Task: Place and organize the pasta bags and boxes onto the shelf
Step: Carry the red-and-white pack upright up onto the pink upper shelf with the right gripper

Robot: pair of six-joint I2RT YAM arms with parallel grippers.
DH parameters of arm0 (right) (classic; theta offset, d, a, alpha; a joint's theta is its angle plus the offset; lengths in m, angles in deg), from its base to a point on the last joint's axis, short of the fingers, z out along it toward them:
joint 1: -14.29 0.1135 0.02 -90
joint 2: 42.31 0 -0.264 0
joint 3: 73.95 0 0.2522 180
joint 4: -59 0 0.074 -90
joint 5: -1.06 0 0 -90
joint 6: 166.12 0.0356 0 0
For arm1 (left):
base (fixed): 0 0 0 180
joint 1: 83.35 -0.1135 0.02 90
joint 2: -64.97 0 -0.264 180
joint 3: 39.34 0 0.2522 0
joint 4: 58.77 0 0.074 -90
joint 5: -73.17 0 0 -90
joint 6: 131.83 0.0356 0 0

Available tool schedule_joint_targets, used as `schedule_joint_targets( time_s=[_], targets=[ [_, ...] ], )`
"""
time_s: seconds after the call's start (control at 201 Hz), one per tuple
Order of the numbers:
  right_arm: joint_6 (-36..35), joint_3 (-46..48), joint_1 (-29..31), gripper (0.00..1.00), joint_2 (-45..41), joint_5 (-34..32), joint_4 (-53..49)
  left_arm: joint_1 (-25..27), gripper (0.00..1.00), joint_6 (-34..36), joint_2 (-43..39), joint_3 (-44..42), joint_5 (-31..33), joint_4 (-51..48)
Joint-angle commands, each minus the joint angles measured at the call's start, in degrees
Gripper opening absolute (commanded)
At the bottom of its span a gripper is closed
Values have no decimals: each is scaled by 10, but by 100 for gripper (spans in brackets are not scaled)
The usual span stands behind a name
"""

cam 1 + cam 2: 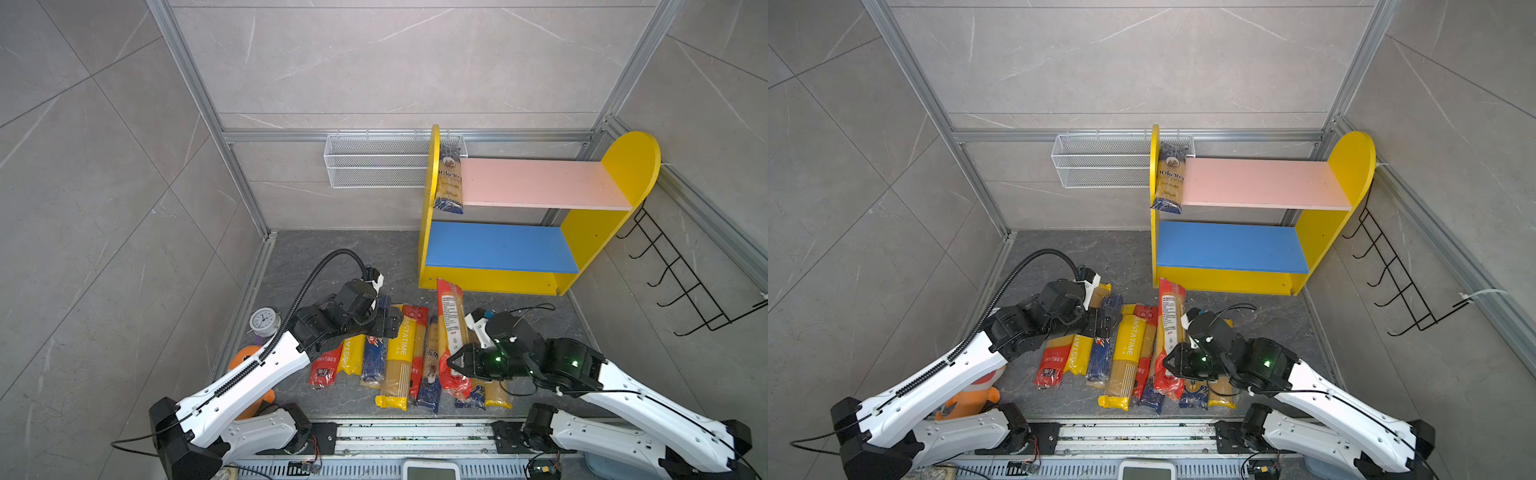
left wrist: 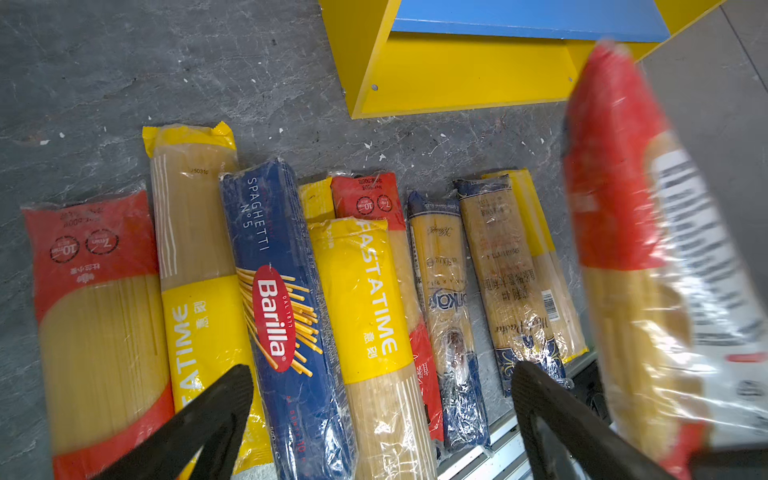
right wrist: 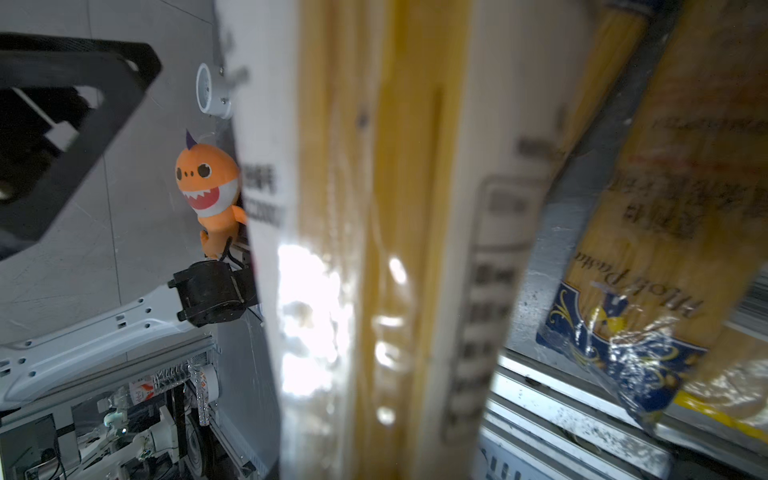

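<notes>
- right gripper (image 1: 455,363) (image 1: 1173,362): clamped on the red-ended bag (image 1: 451,320) (image 1: 1170,316) at its near half. Bag is lifted clear of the other packs, long axis running away from the gripper toward the shelf foot.
- right wrist view: that bag (image 3: 374,249) fills the middle, blurred. Both fingers are hidden.
- just beneath the right gripper, flat on the floor: blue-ended pack (image 1: 473,397) (image 1: 1194,397) (image 3: 615,357), with a yellow-ended pack touching its outer side.
- left gripper (image 1: 390,324) (image 1: 1104,320) (image 2: 382,370): jaws spread wide, nothing held, over the far part of the row of packs. Contact cannot be told.
- between its fingers (image 2: 552,415), lying flat and touching side by side: Barilla box (image 2: 274,299) (image 1: 372,357) and yellow Pastatime bag (image 2: 365,291) (image 1: 401,353).
- outside its left finger: second Pastatime bag (image 2: 195,257), then a red bag (image 2: 95,311) at the row's end.
- toward the right arm from the left gripper: the lifted red-ended bag (image 2: 623,187), raised and blurred.
- shelf (image 1: 631,162) (image 1: 1350,158): beyond both grippers, nearer the right one and well apart from both.
- Ankara pack (image 1: 449,183) (image 1: 1170,183): on the pink board (image 1: 540,183), against the left yellow panel, its near end overhanging the front edge above the blue board (image 1: 498,247).
</notes>
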Motion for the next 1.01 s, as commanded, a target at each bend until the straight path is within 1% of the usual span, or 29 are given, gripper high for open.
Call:
schedule_joint_targets(
  time_s=[0.0,0.149,0.279,0.453,0.543,0.772,0.936,1.005],
  targets=[
    [-56,-91,3,0,-23,-67,-37,10,100,20,19,36,-11,17],
    [-84,-194,3,0,-12,-115,-108,23,100,25,49,65,-9,24],
    [-113,-287,3,0,15,-159,-165,27,100,32,70,88,-11,28],
    [-144,-386,2,0,57,-216,-209,28,100,52,97,133,-22,25],
    [-156,-439,3,0,91,-240,-229,28,100,63,114,165,-28,18],
    [-200,-610,-3,0,195,-301,-283,28,100,96,162,243,-44,3],
    [-252,-784,-38,0,285,-308,-326,28,100,125,196,294,-53,-11],
    [-275,-861,-69,0,331,-289,-341,27,100,140,208,314,-53,-16]
  ],
)
